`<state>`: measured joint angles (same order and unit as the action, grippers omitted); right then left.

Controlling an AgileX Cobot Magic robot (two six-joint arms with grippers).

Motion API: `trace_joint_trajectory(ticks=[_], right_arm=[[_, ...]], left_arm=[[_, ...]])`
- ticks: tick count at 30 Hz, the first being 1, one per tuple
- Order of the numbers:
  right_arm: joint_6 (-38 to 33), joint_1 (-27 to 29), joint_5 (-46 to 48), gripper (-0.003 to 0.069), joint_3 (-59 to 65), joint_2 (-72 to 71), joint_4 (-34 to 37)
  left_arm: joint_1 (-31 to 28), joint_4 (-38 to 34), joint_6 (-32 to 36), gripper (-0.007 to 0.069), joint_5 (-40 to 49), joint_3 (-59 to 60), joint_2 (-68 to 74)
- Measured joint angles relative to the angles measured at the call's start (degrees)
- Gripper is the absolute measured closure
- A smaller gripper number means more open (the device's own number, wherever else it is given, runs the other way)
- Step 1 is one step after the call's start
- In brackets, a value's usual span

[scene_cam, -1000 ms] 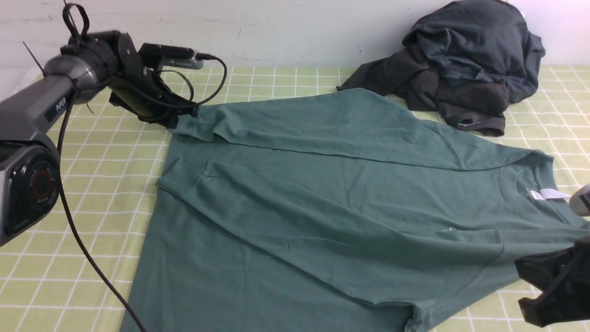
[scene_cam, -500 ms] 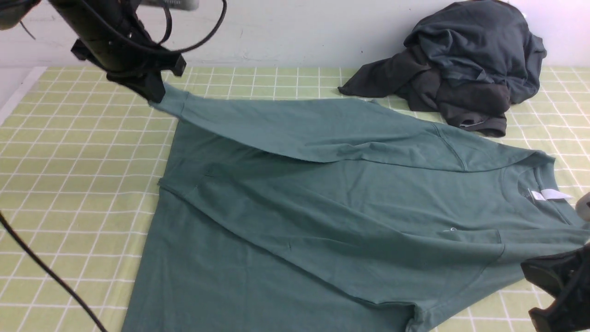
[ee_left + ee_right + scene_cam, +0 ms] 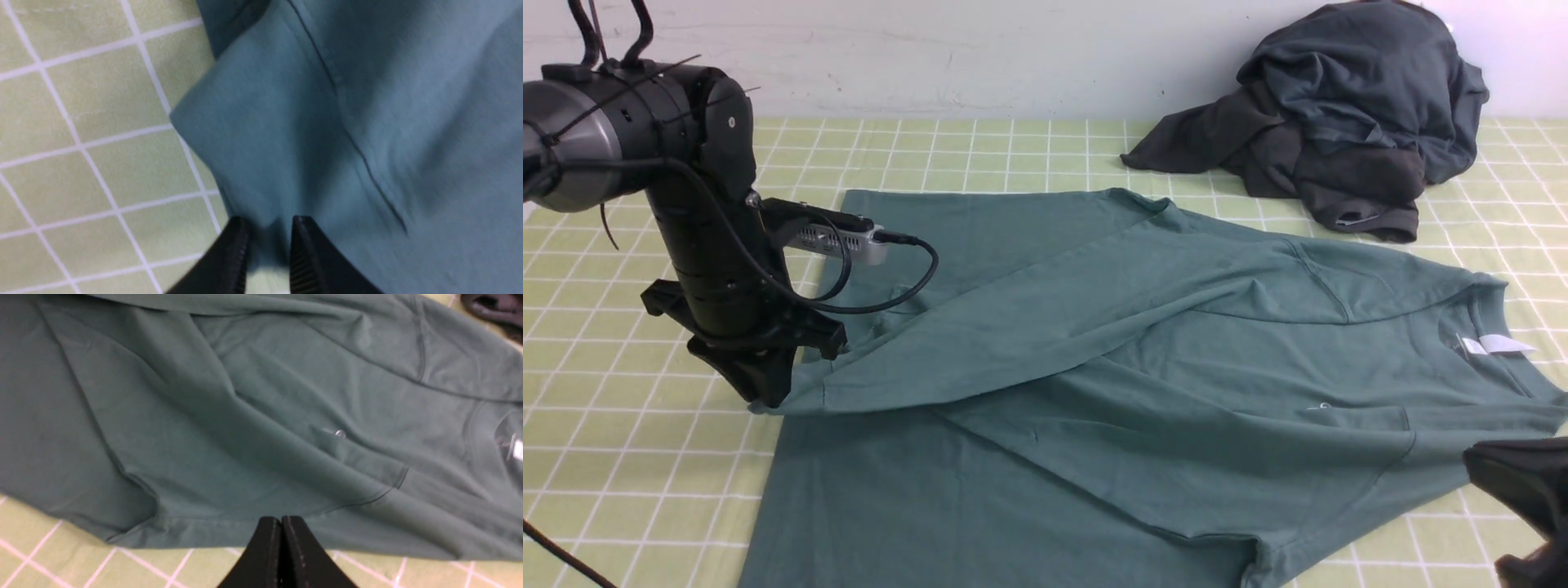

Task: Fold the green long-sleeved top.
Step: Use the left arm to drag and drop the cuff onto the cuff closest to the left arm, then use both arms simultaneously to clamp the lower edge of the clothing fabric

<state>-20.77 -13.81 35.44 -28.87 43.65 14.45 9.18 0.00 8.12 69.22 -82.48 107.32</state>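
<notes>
**A:** How far along is the fold?

**B:** Partway, I'd say. The green long-sleeved top [image 3: 1160,384] lies flat on the desk [image 3: 621,457], stretched from the left claw [image 3: 766,394] across to the right claw [image 3: 281,524]. Both sleeves look crossed in over the body. The upper sleeve [image 3: 1029,327] runs slantwise from the shoulder to end right at the left claw's tips. The lower sleeve [image 3: 1176,425] lies under it, on the side towards the right claw.

**A:** Is the left claw holding that cuff?

**B:** The left wrist view shows its jaws a little apart, tips down at the desk, with the cuff's edge in the gap. The cloth looks loose there rather than pinched, so I read it as open.

**A:** And the right one?

**B:** Pressed shut and empty. It hangs just off the top's nearest edge, beside the armpit seam, touching nothing.

**A:** What's left?

**B:** The body itself. It is spread full width, hem at the left claw and collar with its white neck label [image 3: 1494,344] near the right claw. I'd judge it needs doubling over at least once. The upper sleeve also lies slightly rumpled.

**A:** Anything in the way?

**B:** The dark garments [image 3: 1339,106] are heaped well apart from both claws, only just off the top's far shoulder.
</notes>
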Motion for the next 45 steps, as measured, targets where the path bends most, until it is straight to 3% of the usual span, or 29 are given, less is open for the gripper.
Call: trace_joint_trajectory(ticks=[5, 8, 11, 12, 14, 18, 21, 25, 30, 33, 38, 40, 45], right_arm=[[0.0, 0.0, 1.9, 0.067, 0.0, 0.0, 1.2], [0.0, 0.0, 1.7, 0.067, 0.0, 0.0, 2.4], [0.0, 0.0, 1.4, 0.067, 0.0, 0.0, 2.8], [0.0, 0.0, 1.4, 0.067, 0.0, 0.0, 2.8], [-0.1, 0.0, 1.3, 0.067, 0.0, 0.0, 3.2], [-0.1, 0.0, 1.3, 0.067, 0.0, 0.0, 3.3], [-0.1, 0.0, 1.3, 0.067, 0.0, 0.0, 3.6], [-0.1, 0.0, 1.3, 0.067, 0.0, 0.0, 4.0], [-0.2, 0.0, 1.3, 0.067, 0.0, 0.0, 5.2], [-2.8, 0.0, 1.2, 0.067, 0.0, 0.0, 6.9], [-16.4, 0.0, 1.0, 0.067, -0.1, 0.3, 18.4], [-24.8, 0.0, 2.8, 0.0667, -1.1, 1.6, 23.1], [-42.5, 0.0, 5.7, 0.0585, -6.7, 10.6, 25.4]], left_arm=[[4.4, 0.0, 0.0, 0.0311, -0.2, 8.3, -8.4], [8.6, 0.0, 4.8, 0.024, -2.3, 17.9, -13.9], [11.6, 0.0, 15.7, 0.0217, -8.2, 26.6, -16.3], [11.9, 0.0, 16.6, 0.0216, -8.6, 27.1, -16.4], [13.2, 0.0, 28.2, 0.0215, -14.1, 33.7, -16.5], [13.3, -0.5, 39.5, 0.0216, -20.2, 39.0, -15.5], [13.3, -0.6, 43.1, 0.0238, -22.4, 39.8, -14.9], [13.3, -0.6, 44.2, 0.0308, -24.8, 39.8, -14.8], [13.3, -0.9, 42.2, 0.0538, -26.7, 39.8, -16.2], [13.3, -1.1, 39.0, 0.0608, -25.4, 39.6, -20.1], [13.3, -1.3, 32.1, 0.0619, -24.2, 38.9, -29.6], [13.3, -1.4, 29.3, 0.0622, -23.6, 38.9, -32.8], [13.3, -1.6, 25.7, 0.0624, -19.4, 38.9, -35.9]])
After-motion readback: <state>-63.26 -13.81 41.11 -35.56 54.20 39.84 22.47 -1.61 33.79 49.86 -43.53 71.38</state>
